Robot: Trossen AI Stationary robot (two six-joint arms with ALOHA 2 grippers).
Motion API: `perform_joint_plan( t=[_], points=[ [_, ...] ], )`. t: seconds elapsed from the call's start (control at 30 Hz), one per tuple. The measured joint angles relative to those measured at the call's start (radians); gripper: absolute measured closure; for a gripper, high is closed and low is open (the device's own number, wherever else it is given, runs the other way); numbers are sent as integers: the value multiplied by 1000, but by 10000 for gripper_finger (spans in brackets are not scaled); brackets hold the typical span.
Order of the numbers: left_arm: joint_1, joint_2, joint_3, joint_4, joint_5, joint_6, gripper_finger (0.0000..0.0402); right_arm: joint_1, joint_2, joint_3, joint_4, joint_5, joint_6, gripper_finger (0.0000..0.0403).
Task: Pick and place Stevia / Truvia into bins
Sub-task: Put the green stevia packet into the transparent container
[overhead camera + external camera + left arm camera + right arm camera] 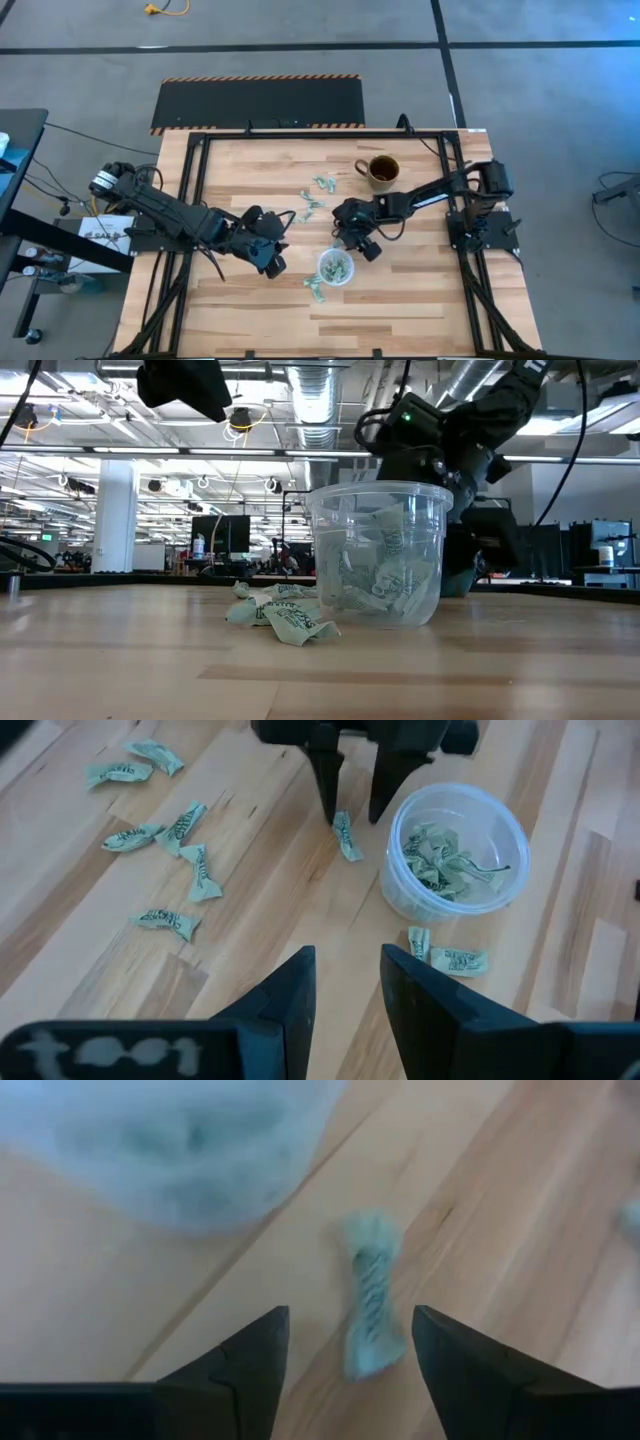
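The clear cup [455, 850] stands on the wooden table with several crumpled green-and-white sachets inside; in the high view the cup [335, 267] is near the table's middle. My right gripper [355, 815] is open, fingers pointing down just beyond the cup. One sachet [370, 1310] lies flat on the table between its fingertips, touching neither as far as I can see. More loose sachets [165, 830] lie farther off, and two sachets [440, 955] lie beside the cup. My left gripper [345, 975] hovers open over the table left of the cup, holding nothing.
A brown mug [383, 170] with dark contents stands near the table's far edge, just right of the middle. Black frame rails [195, 170] run along the table's sides. In the low view a few sachets [285, 610] lie on the wood against the cup's [375, 550] foot.
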Motion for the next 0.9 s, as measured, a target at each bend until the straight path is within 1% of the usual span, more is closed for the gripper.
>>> perform_joint_plan(
  t=[0.17, 0.3, 0.47, 0.67, 0.7, 0.8, 0.9],
  points=[
    [0, 0, 0, 7, -1, 0, 300, 0, 47, 25, 9, -12, 27, 219],
    [0, 0, 0, 14, -1, 4, 300, -4, 61, 38, -8, -16, 43, 247],
    [0, 0, 0, 15, -2, 6, 300, -7, 61, 40, -12, -16, 58, 307],
    [0, 0, 0, 15, -5, 8, 300, -12, 55, 40, -28, -10, 145, 390],
    [0, 0, 0, 15, -5, 8, 300, -14, 55, 40, -32, -9, 163, 395],
    [0, 0, 0, 15, -5, 8, 300, -20, 55, 41, -38, -7, 214, 391],
    [0, 0, 0, 16, -5, 8, 300, -24, 28, 38, -85, 18, 226, 397]
  ],
)
